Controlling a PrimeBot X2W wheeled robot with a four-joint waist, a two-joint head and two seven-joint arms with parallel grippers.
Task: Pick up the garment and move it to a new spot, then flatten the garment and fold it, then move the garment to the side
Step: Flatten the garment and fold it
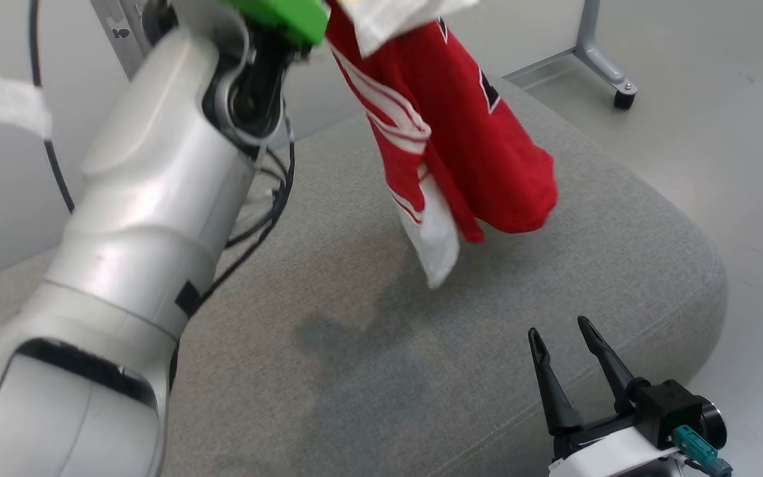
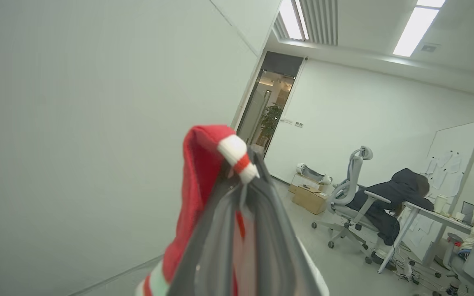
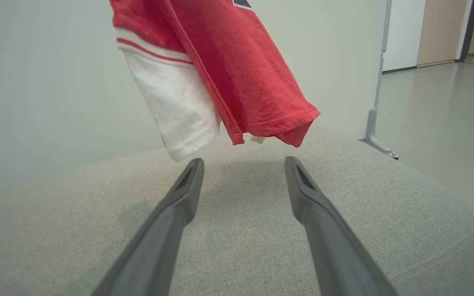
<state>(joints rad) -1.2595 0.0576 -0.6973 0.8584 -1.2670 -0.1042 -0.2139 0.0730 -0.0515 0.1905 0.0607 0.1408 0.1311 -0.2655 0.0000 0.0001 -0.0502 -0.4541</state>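
Red-and-white garment (image 1: 461, 132) hangs in the air above the grey cushion (image 1: 368, 371) without touching it. Its lowest white corner dangles over the cushion's middle, and a shadow falls on the cushion fabric below.

The left gripper (image 2: 243, 185) is clamped on the garment (image 2: 198, 172). In the left wrist view both fingers meet, a red-and-white striped edge is pinched at the tips, and red cloth drapes down one side.

The silver left arm (image 1: 150, 199) rises from the cushion's near left side to a green part (image 1: 282, 16) above the cushion's far side, where the garment starts (the grip itself is cut off at the top of the head view).

The right gripper (image 1: 559, 329) sits low at the cushion's near right edge, fingers spread apart, holding nothing. In the right wrist view the same gripper (image 3: 244, 161) has its fingers wide, pointing across the cushion (image 3: 56, 213). The garment (image 3: 237, 74) hangs beyond and above the tips, clear of them and of the cushion top.

A grey frame leg with a caster (image 1: 623, 98) stands on the floor past the cushion's far right edge.

In the left wrist view background, a person (image 2: 397, 193) in a dark hooded top is slumped at a desk (image 2: 438, 216), with an office chair (image 2: 350, 181) under them.
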